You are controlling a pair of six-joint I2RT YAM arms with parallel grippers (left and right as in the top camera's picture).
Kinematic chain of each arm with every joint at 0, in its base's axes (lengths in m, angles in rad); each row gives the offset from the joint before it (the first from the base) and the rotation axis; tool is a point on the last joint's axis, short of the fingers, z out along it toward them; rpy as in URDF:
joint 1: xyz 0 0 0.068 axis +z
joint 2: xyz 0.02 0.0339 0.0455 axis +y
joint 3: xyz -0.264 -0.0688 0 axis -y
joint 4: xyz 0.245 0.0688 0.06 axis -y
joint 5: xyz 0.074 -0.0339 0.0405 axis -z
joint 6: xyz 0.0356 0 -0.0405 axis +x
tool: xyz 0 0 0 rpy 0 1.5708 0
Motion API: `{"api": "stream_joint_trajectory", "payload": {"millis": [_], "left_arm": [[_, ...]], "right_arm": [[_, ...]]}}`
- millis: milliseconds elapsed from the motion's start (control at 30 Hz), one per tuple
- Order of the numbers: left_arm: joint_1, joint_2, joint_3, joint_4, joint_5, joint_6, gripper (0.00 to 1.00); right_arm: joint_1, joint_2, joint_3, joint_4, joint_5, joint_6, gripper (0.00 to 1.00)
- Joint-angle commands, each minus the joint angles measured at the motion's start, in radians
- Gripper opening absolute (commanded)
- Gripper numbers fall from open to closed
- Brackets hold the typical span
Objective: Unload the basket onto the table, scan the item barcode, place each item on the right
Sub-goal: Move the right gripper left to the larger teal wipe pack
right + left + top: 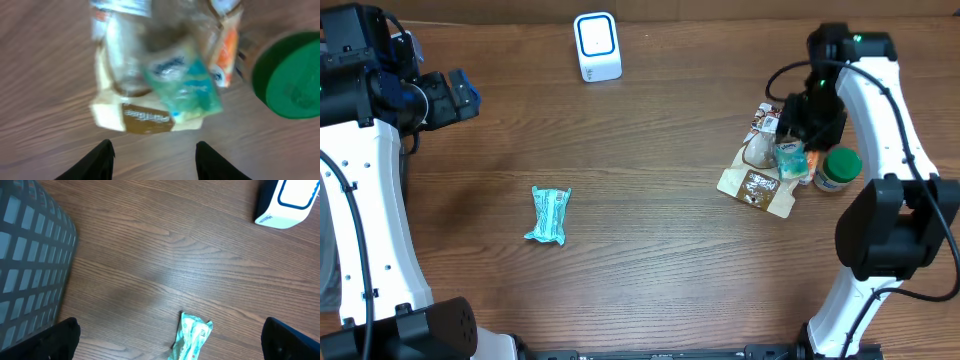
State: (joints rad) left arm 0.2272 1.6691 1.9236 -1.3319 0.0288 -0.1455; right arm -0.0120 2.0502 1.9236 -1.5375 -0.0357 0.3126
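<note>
Overhead alone shows both scanner and green-lidded jar.

Overhead, left wrist share teal packet; right wrist seemingly closest.

The brown wooden tabletop carries a white scanner at its far edge, a teal packet left of centre, and at right a heap of snack packets just beside a green-lidded jar
</note>
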Motion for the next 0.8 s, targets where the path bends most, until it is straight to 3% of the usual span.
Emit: {"api": "stream_joint_trajectory", "payload": {"millis": [0,367,600,767], "left_arm": [[0.002,-0.007,0.019,0.001,-0.003,0.023,1.00],[0.002,-0.007,0.019,0.001,-0.003,0.023,1.00],[0.002,-0.007,0.019,0.001,-0.003,0.023,1.00],[0.002,-0.007,0.019,0.001,-0.003,0.023,1.00]], "right_arm": [[0.035,-0.021,0.130,-0.031,-0.062,-0.034,0.51],[0.190,-0.021,0.171,0.026,-0.240,-0.060,0.52],[0.341,-0.003,0.170,0.105,-0.243,-0.060,0.56],[0.413,0.032,0.170,0.108,-0.243,-0.051,0.52]]}}
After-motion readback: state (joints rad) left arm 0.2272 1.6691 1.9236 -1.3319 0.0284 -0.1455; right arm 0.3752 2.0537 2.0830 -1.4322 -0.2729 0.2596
